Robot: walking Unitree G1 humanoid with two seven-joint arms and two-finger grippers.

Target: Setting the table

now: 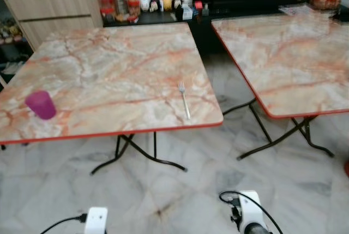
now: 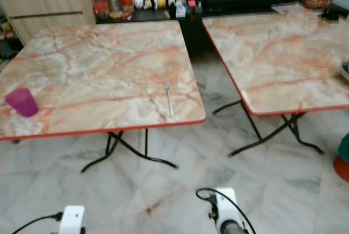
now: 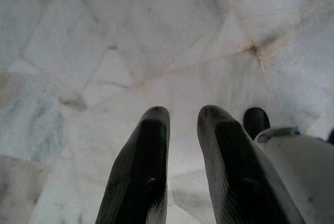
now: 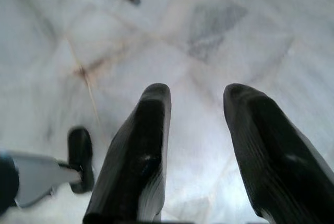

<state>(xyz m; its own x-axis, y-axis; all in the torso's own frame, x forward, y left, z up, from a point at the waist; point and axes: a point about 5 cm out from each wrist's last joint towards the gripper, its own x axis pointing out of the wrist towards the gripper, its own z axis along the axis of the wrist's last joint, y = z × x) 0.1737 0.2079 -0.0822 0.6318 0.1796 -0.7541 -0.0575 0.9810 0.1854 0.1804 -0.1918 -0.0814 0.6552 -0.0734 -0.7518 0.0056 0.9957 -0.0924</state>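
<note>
A silver fork [image 1: 184,100] lies near the front right corner of the marble-patterned folding table [image 1: 109,65], tines pointing away from me. A purple cup [image 1: 41,105] stands upright near the table's front left edge. Both arms hang low in front of the table, with only their white wrists [image 1: 248,209] at the bottom of the eye views. My left gripper [image 3: 180,114] points at the tiled floor, its fingers a small gap apart and holding nothing. My right gripper [image 4: 198,96] also faces the floor, open and empty.
A second marble-patterned folding table [image 1: 289,59] stands to the right, with a floor gap between the two. Behind are a wooden cabinet [image 1: 54,10], jars [image 1: 117,2] and a dark low unit. The black table legs [image 1: 136,155] splay out over the floor.
</note>
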